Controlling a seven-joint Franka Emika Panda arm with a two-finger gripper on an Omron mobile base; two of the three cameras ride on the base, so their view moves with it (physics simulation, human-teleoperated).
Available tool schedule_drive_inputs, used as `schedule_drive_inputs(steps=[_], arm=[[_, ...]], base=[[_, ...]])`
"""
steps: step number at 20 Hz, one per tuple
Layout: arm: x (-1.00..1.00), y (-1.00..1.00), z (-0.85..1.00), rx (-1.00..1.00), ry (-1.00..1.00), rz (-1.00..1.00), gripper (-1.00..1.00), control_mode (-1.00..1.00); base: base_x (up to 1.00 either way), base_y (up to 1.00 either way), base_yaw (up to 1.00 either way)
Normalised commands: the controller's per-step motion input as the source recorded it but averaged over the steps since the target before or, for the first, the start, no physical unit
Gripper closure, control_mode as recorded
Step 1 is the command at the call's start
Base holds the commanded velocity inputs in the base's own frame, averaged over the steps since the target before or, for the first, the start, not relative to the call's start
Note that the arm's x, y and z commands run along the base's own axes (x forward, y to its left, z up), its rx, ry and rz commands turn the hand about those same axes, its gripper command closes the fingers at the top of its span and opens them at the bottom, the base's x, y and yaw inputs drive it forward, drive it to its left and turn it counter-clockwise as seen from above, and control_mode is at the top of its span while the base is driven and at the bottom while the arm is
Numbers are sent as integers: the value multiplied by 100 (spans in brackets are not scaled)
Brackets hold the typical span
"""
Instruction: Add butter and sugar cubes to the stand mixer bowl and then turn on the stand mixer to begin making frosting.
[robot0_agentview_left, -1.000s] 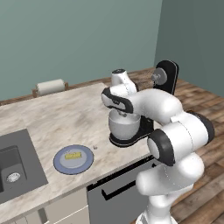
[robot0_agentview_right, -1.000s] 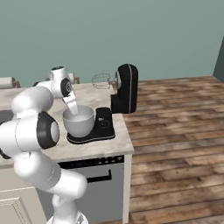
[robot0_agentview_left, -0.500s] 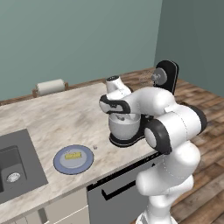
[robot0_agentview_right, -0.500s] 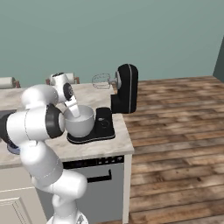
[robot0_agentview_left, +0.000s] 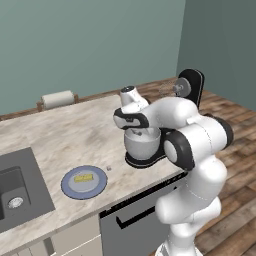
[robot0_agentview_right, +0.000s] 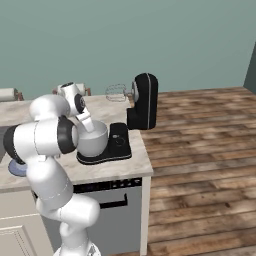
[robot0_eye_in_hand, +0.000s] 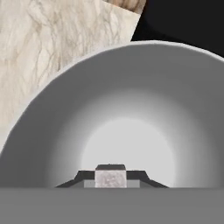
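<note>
My gripper (robot0_eye_in_hand: 110, 183) points down into the stand mixer bowl (robot0_eye_in_hand: 61, 113), shut on one whitish-grey sugar cube (robot0_eye_in_hand: 110, 177) held between its dark tips. The silvery bowl (robot0_agentview_left: 143, 144) (robot0_agentview_right: 95, 141) stands on the flat base of the black stand mixer (robot0_agentview_left: 191, 86) (robot0_agentview_right: 145, 100), whose head is tilted up with the whisk out to the side. The gripper (robot0_agentview_left: 138, 132) (robot0_agentview_right: 89, 125) hangs just inside the bowl's rim. Yellow butter (robot0_agentview_left: 83, 177) lies on the blue-grey plate (robot0_agentview_left: 98, 188). Another sugar cube (robot0_agentview_left: 108, 168) rests on the counter beside the plate.
A dark sink (robot0_agentview_left: 15, 192) is set into the counter at the left. A paper towel roll (robot0_agentview_left: 57, 99) stands at the back wall. The counter ends right of the mixer, with wooden floor (robot0_agentview_right: 200, 150) beyond. A dishwasher front (robot0_agentview_left: 132, 220) sits below the counter.
The arm has folded, its elbow swinging in toward the bowl. The hand has stayed over the bowl with the cube, edging slightly lower.
</note>
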Motion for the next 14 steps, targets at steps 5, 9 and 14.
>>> schedule_drive_inputs(steps=[5,9,14], arm=[[8,0,-33,-4,1,0,-100,-100],[0,1,-8,-2,0,0,-100,-100],[-21,1,4,0,-2,5,-100,-100]], base=[[0,0,0],[0,0,0],[0,0,0]])
